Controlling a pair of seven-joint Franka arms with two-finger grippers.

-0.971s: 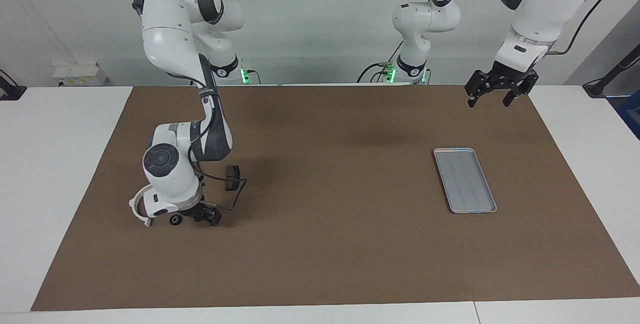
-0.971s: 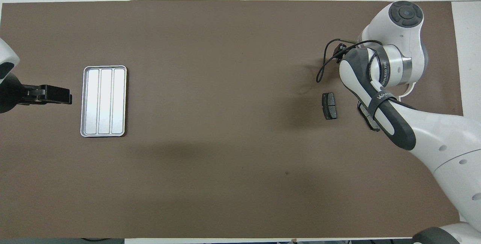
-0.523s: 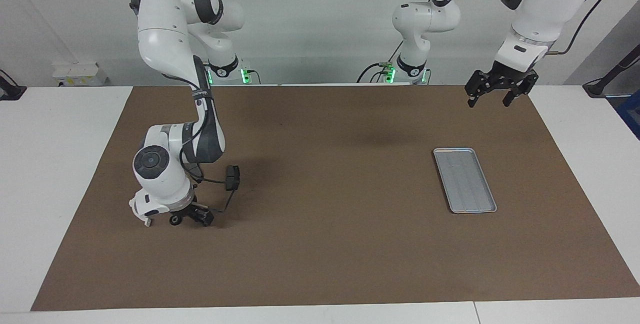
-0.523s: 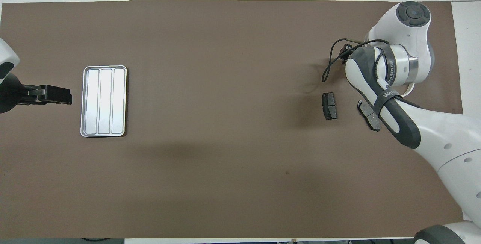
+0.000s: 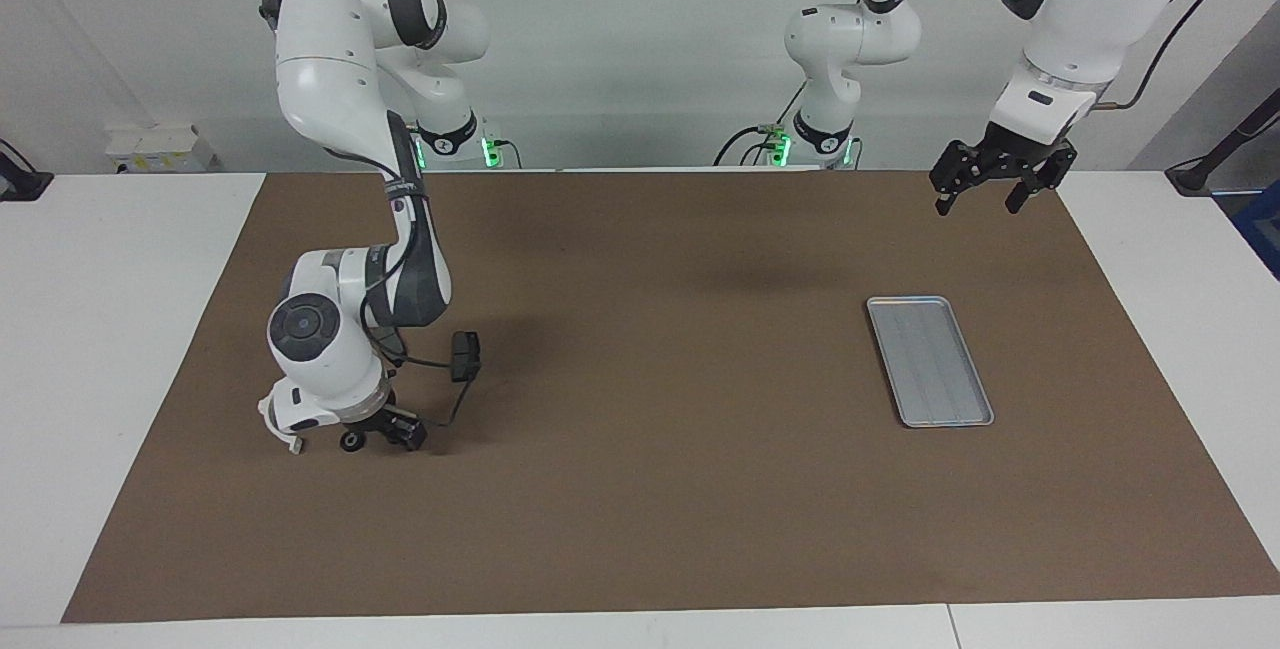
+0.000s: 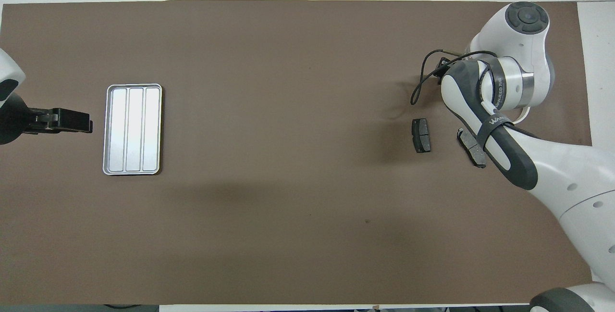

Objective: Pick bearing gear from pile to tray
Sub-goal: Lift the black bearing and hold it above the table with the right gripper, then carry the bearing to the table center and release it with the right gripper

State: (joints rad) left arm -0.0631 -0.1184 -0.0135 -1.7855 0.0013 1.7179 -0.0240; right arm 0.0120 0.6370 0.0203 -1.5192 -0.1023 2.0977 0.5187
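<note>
The pile lies at the right arm's end of the mat. Its white curved arc point(image 5: 272, 418) and a small black round piece point(image 5: 351, 441) show in the facing view. Two dark brake pads point(image 6: 421, 135) point(image 6: 472, 147) show in the overhead view, nearer to the robots. My right gripper point(image 5: 388, 429) is down at the mat beside the round piece and against the arc. In the overhead view the right wrist point(image 6: 510, 86) hides the gripper. The silver ribbed tray point(image 5: 930, 361) point(image 6: 132, 129) lies empty toward the left arm's end. My left gripper point(image 5: 982, 197) point(image 6: 72, 121) waits, open and empty, in the air beside the tray.
A brown mat point(image 5: 660, 489) covers the table, with white table edge point(image 5: 100, 329) around it. A black cable hangs from the right arm close to the mat.
My right wrist has shifted toward the right arm's end of the table and sunk a little, covering more of the white arc. The left arm has not moved.
</note>
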